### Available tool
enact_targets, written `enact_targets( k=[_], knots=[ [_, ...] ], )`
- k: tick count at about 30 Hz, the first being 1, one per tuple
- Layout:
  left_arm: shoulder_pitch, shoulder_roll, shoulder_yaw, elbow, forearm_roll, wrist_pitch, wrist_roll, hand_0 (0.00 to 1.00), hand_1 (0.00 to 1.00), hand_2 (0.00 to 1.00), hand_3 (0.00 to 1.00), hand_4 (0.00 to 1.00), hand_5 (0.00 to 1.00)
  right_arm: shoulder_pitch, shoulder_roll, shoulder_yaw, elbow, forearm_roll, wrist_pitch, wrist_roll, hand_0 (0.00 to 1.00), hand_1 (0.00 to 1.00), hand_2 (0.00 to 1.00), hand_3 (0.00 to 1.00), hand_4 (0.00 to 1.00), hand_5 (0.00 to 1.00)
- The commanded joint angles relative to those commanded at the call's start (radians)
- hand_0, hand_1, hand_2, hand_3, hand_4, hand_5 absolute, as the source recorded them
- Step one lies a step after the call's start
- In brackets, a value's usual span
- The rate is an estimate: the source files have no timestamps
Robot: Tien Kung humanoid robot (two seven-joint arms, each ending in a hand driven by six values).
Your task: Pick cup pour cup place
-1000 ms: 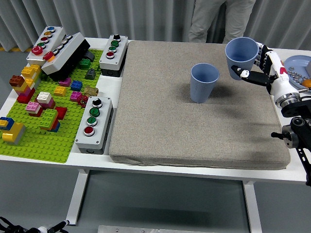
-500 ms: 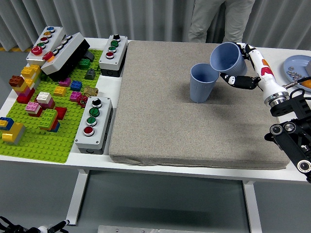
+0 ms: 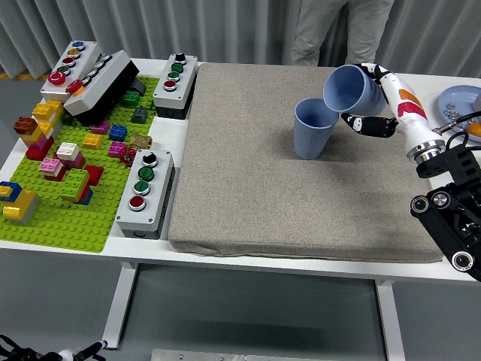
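Two blue cups are sitting over a big grey pad point(image 3: 301, 180) that is covering most of the white table point(image 3: 161, 131). Pad looks like coarse woven fabric, thick, square, rounded corners.

Right arm point(image 3: 443, 203) is coming in from the right edge, black jointed forearm low, white wrist section with orange and red marks angling up and left toward the table's middle. Right hand point(image 3: 376, 101) is wrapping the held cup point(image 3: 349, 89) from its far and right side, one dark finger curling under it. Held cup is tilting hard to the left, mouth facing left and down, rim just above the rim of the standing cup point(image 3: 315, 128), possibly touching; can't tell from this angle. Standing cup is upright on the pad, right of centre, ribbed tapered plastic, smooth band near the top.

Left arm is only just showing at the bottom left corner.

Green studded baseplate point(image 3: 52, 218) is lying on the table's left side, carrying loose bricks in red, yellow, pink, blue, white. Four grey button boxes point(image 3: 145, 192) are sitting around it, round coloured buttons on top, one box leaning on another at the far left. Blue plate point(image 3: 458, 98) holding small metal bits is at the right edge.

Person point(image 3: 334, 30) in light trousers is standing at the far side, hands not visible.
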Motion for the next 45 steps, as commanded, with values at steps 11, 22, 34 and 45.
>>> enact_targets(
  k=[11,22,34,45],
  knots=[
    [0.000,0.000,-0.001,0.000,0.001,0.000,0.000,0.841,0.843,0.876,0.779,0.588,0.998,0.001,0.000,0.002,0.003,-0.033,-0.003,-0.004,0.760,0.642,0.523,0.591,0.694,0.106],
    [-0.001,0.000,-0.004,0.000,0.004,-0.001,0.000,0.841,0.843,0.876,0.780,0.587,0.998,0.008,-0.010,-0.018,0.004,-0.136,-0.027,-0.020,0.759,0.641,0.520,0.589,0.692,0.104],
    [0.002,0.001,-0.004,0.000,0.005,-0.001,-0.001,0.842,0.844,0.876,0.780,0.589,0.998,0.022,-0.025,-0.054,-0.018,-0.157,-0.052,-0.023,0.759,0.642,0.520,0.586,0.691,0.101],
    [0.000,0.001,-0.010,0.000,0.010,-0.002,0.000,0.842,0.845,0.876,0.780,0.590,0.998,0.059,-0.055,-0.118,-0.030,-0.161,-0.072,-0.018,0.764,0.643,0.521,0.579,0.687,0.096]
  ],
)
